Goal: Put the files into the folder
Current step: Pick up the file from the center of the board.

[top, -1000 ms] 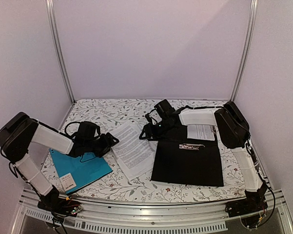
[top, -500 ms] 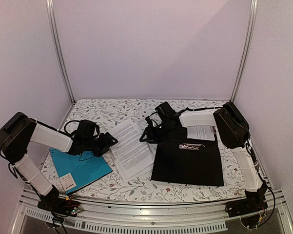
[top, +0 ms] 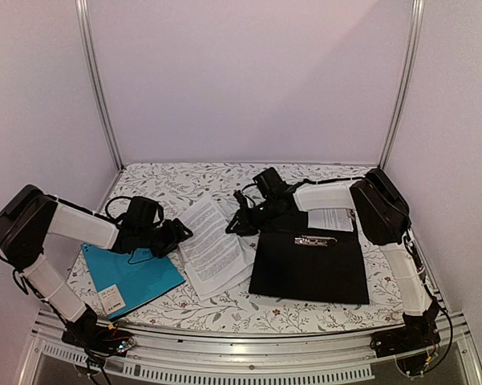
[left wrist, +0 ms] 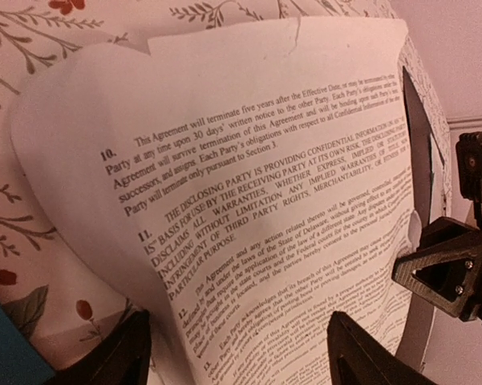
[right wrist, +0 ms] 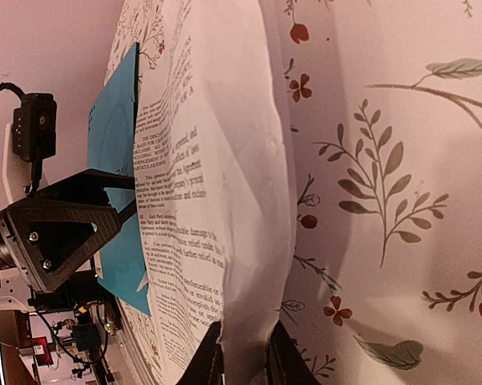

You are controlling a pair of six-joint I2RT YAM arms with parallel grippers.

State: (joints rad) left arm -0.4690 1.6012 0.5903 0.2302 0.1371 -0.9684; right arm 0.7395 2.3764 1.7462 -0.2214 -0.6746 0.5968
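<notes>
Files point(top: 215, 249): thin, limp, light sheets at the middle of the table point(top: 184, 180), just beside the folder point(top: 309, 269), their edges curling up. Your right gripper point(right wrist: 242, 365) is pinched onto their far right edge. Your left gripper point(left wrist: 241, 357) stands wide, holding nothing. Take them by the edges and expect sag and sheets sliding apart.

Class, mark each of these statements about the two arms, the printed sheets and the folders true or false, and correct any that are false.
1. The right gripper pinches an edge of the files. True.
2. The left gripper is clamped shut. False: its fingers stand apart.
3. The files lie inside the folder. False: they are on the table, beside it.
4. The folder's silver clip is showing. True.
5. The teal folder lies to the right of the files. False: it lies to their left.
</notes>
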